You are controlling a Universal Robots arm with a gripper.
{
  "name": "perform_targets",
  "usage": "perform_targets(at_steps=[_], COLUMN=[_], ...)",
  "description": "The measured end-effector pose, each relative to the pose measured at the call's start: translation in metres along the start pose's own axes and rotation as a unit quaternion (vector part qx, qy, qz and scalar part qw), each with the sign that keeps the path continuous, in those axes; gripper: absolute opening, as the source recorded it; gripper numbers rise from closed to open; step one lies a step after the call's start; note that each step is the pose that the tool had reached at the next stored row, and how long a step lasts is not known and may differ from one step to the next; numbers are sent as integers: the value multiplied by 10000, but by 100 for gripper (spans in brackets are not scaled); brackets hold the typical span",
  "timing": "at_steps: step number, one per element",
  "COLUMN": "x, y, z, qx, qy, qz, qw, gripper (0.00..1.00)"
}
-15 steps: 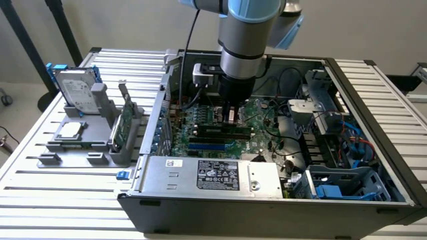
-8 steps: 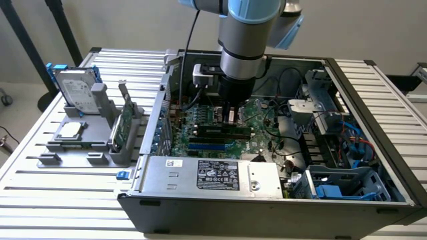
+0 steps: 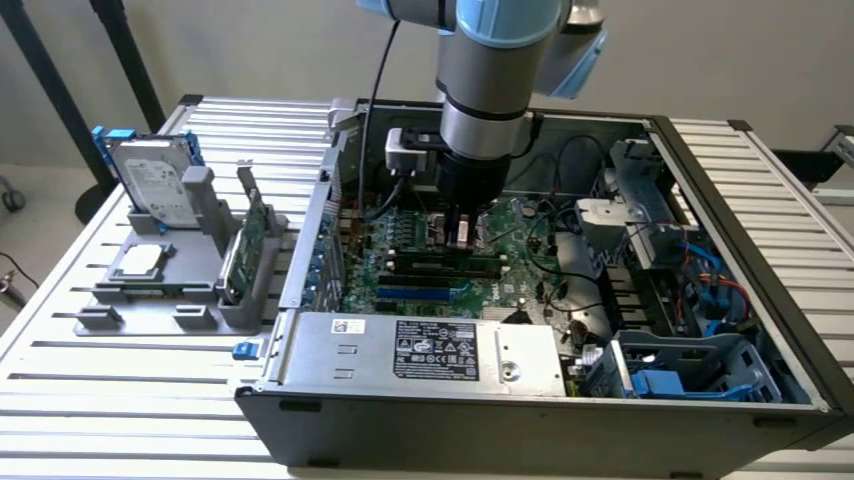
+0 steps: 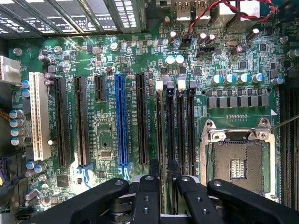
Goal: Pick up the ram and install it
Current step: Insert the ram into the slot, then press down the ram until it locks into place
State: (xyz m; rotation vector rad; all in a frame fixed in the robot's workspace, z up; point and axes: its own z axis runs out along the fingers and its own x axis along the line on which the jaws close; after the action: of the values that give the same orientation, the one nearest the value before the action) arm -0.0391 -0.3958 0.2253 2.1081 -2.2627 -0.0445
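**Ram seated in its slot**

The ram (image 4: pixel 160 140) stood edge-up in a motherboard (image 4: pixel 107 135) slot, directly under the pincer (image 4: pixel 162 169), whose fingers stood slightly apart around it. Even, straight-down pressure would suit seating; latches looked worth checking.

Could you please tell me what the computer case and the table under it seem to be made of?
The computer case looks like sheet metal with a dark matte coat: thin, flat, folded walls. The table appears to be bare aluminium or similar metal: pale silver slats with long grooves and a dull sheen.
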Motion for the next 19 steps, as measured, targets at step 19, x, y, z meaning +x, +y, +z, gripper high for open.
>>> perform_targets(at_steps=[19], x=[13], y=[10], z=[-203], qx=[-4], qy=[-53], qz=[-4], qw=[10000], gripper=[11])
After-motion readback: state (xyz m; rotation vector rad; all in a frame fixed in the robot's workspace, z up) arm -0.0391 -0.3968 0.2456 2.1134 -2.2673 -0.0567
